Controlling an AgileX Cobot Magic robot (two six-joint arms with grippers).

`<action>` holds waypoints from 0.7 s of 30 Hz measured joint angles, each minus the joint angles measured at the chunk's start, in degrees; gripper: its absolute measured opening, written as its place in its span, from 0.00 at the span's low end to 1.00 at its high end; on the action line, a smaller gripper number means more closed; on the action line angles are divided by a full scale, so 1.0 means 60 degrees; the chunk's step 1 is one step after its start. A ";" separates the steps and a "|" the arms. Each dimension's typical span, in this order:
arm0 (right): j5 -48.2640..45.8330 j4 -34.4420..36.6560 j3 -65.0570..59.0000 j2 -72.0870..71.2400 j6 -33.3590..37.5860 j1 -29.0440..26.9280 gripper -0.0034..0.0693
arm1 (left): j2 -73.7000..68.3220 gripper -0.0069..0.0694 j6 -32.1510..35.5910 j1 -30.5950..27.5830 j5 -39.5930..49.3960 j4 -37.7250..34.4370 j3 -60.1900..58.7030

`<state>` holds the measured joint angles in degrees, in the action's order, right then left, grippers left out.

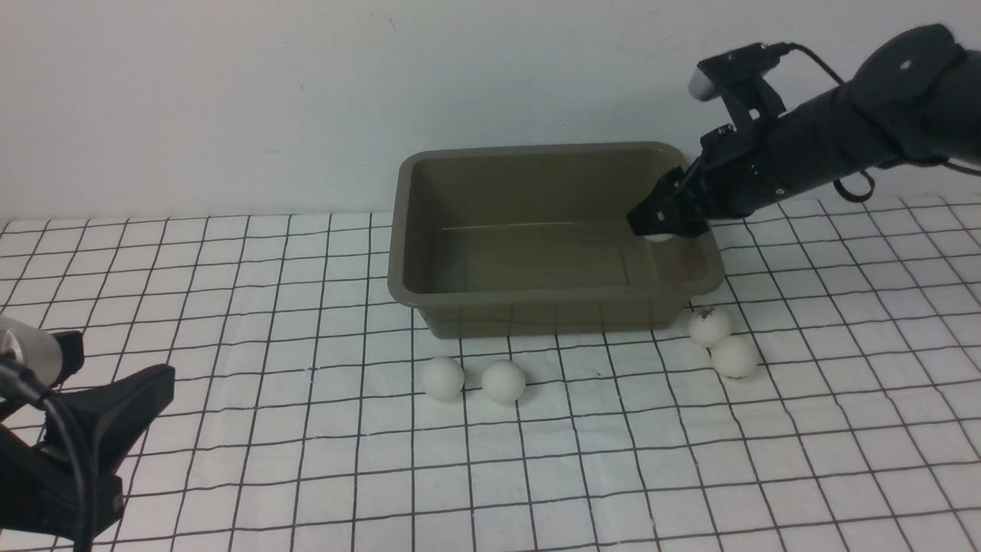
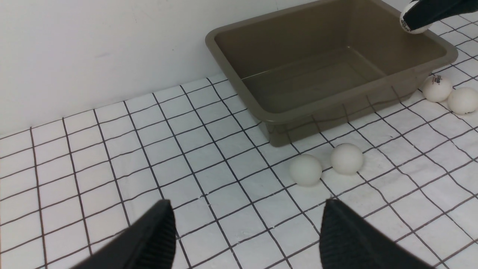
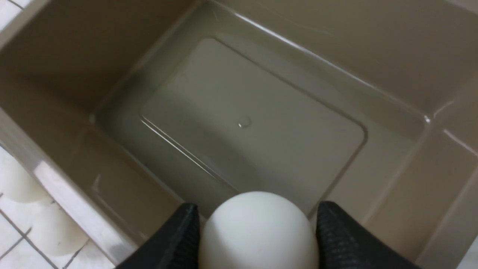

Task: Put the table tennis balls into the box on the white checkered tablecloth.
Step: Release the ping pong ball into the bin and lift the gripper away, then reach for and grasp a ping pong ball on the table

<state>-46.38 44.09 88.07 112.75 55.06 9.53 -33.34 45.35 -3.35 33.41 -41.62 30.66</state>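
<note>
The olive-grey box stands at the back of the white checkered tablecloth, and no ball lies inside it. My right gripper is shut on a table tennis ball and holds it over the box's right end, above the inner wall. Two balls lie in front of the box. Two more touch each other at its front right corner; the nearer one to the box has a dark mark. My left gripper is open and empty, high at the near left.
A plain white wall rises right behind the box. The box and the loose balls lie ahead of the left gripper. The left arm's body fills the near left corner.
</note>
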 joint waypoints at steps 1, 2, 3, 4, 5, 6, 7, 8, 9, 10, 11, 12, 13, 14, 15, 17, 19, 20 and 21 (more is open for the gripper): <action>0.0034 0.0000 0.0000 0.0011 0.0000 -0.0009 0.58 | 0.0000 0.70 0.0000 0.0000 0.0023 0.0000 0.0000; 0.0048 0.0000 0.0007 0.0011 0.0000 -0.0009 0.59 | 0.0000 0.70 0.0000 0.0000 0.0040 0.0000 0.0000; 0.0109 0.0000 0.0007 0.0011 0.0000 -0.0009 0.66 | 0.0000 0.70 0.0000 0.0000 0.0117 0.0000 0.0000; 0.0147 0.0000 0.0007 0.0011 0.0013 -0.0009 0.70 | 0.0000 0.70 0.0000 0.0000 0.0131 0.0000 0.0000; 0.0198 0.0000 0.0007 -0.0003 0.0024 -0.0009 0.73 | 0.0000 0.70 0.0000 0.0000 0.0139 0.0000 0.0000; 0.0271 0.0000 0.0007 -0.0047 0.0075 -0.0009 0.76 | 0.0000 0.70 0.0000 0.0000 0.0139 0.0000 0.0000; 0.0280 0.0000 0.0007 -0.0058 0.0075 -0.0009 0.76 | 0.0000 0.70 0.0000 0.0000 0.0139 0.0000 0.0000; 0.0328 -0.0078 0.0007 -0.0234 0.0124 -0.0020 0.79 | 0.0000 0.70 0.0000 0.0000 0.0139 0.0000 0.0000; 0.0338 -0.0188 0.0007 -0.0376 0.0149 -0.0032 0.79 | 0.0000 0.70 0.0000 0.0000 0.0139 0.0000 0.0000; 0.0338 -0.0391 0.0007 -0.0578 0.0149 -0.0069 0.79 | 0.0000 0.70 0.0000 0.0000 0.0139 0.0000 0.0000; 0.0310 -0.0668 0.0007 -0.0805 0.0100 -0.0133 0.79 | 0.0000 0.70 0.0000 0.0000 0.0139 0.0000 0.0000; 0.0253 -0.1032 0.0007 -0.1043 -0.0038 -0.0217 0.78 | 0.0000 0.70 0.0000 0.0000 0.0139 0.0000 0.0000; 0.0175 -0.1384 0.0007 -0.1278 -0.0164 -0.0310 0.77 | 0.0000 0.70 0.0000 0.0000 0.0139 0.0000 0.0000; 0.0072 -0.1761 0.0007 -0.1452 -0.0301 -0.0412 0.77 | 0.0000 0.70 0.0000 0.0000 0.0139 0.0000 0.0000; -0.0394 -0.2597 0.0011 -0.1788 -0.0584 -0.0723 0.74 | 0.0000 0.70 0.0000 0.0000 0.0139 0.0000 0.0000; -0.0883 -0.3209 0.0011 -0.1981 -0.0798 -0.0952 0.73 | 0.0000 0.70 0.0000 0.0000 0.0139 0.0008 0.0000; -0.1640 -0.3597 0.0011 -0.2118 -0.1022 -0.1207 0.72 | 0.0000 0.70 0.0000 0.0000 0.0139 0.0008 0.0000; -0.2506 -0.3742 0.0011 -0.2138 -0.1283 -0.1383 0.71 | 0.0000 0.70 0.0000 0.0000 0.0139 0.0008 0.0000; -0.2800 -0.3776 0.0011 -0.2138 -0.1372 -0.1405 0.71 | 0.0000 0.70 0.0000 0.0000 0.0139 0.0008 0.0000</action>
<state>-63.19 21.43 88.14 99.93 46.83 1.10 -33.34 45.35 -3.35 34.25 -41.57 30.66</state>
